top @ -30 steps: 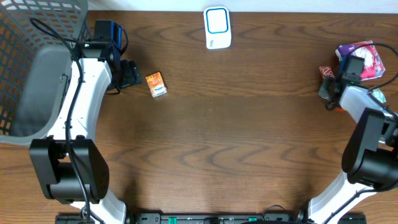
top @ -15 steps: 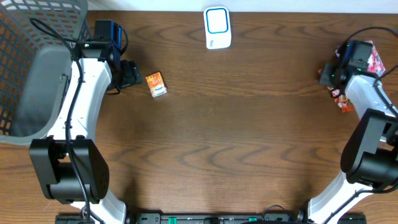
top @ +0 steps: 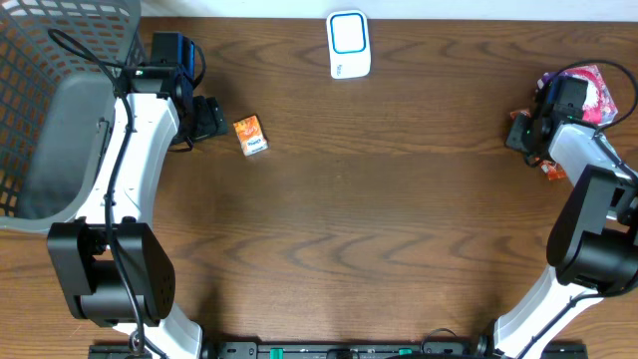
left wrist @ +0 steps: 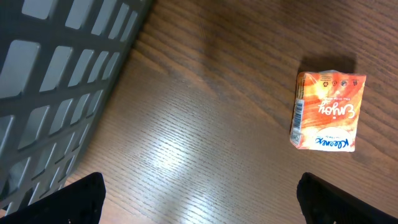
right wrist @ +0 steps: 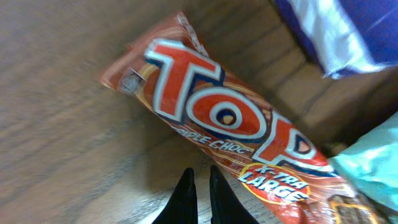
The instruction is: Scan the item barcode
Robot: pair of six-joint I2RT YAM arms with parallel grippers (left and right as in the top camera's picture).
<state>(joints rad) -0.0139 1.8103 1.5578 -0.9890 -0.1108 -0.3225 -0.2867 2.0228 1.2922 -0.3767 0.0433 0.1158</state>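
A small orange tissue pack (top: 251, 135) lies flat on the table, its barcode along the left side in the left wrist view (left wrist: 326, 111). My left gripper (top: 211, 118) sits just left of it, open wide with only bare wood between the fingers (left wrist: 199, 208). The white scanner (top: 349, 45) stands at the back centre. At the far right my right gripper (top: 518, 135) is shut with nothing in it. Its tips (right wrist: 199, 183) hover just short of a red "TOP" chocolate bar (right wrist: 224, 118) lying on the table (top: 546, 165).
A grey mesh basket (top: 40, 100) fills the far left corner, its wall close beside the left gripper (left wrist: 62, 56). Behind the chocolate bar lies a pile of packets, a pink and purple one (top: 590, 92) and a teal one (right wrist: 373, 168).
The right wrist swung up toward the packet pile, then back down a little, and its jaws drew together. The left arm and the orange pack have not moved.
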